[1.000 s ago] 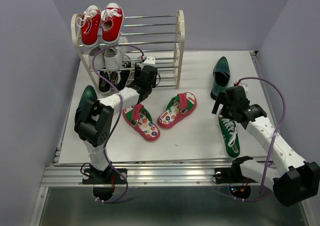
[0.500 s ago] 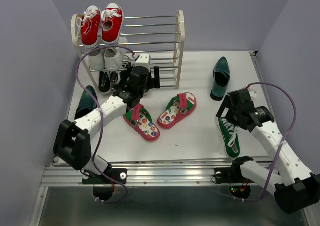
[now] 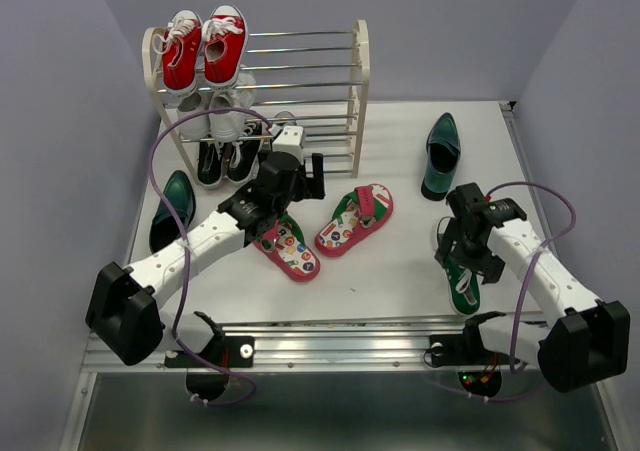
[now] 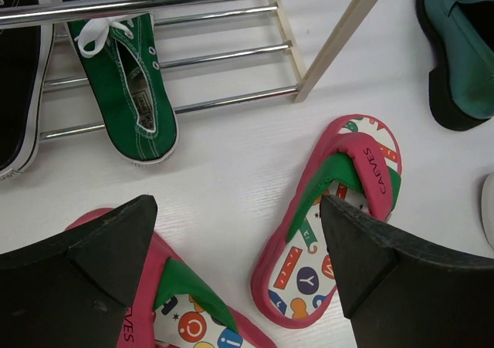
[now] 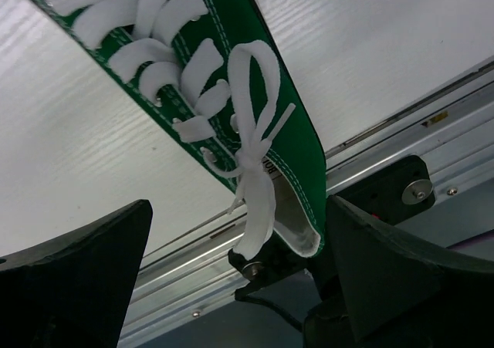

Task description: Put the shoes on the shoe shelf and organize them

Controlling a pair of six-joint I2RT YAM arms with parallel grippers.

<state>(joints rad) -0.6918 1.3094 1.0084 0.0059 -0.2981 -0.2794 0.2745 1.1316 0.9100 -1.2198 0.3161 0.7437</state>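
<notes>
1. green sneaker [image 3: 464,291] lies on the table [image 3: 400,261] at the near right edge, well apart from the shoe shelf [image 3: 358,81], directly under the right gripper [image 3: 466,254].
2. its long axis runs near-to-far, heel toward the table's near edge; in the wrist view it crosses slantwise between the fingers.
3. right jaws stand wide apart, one either side of it.
4. left gripper [image 4: 235,232], also spread, hangs over the flip-flops [image 4: 332,224]; the right arm is nearer.
</notes>
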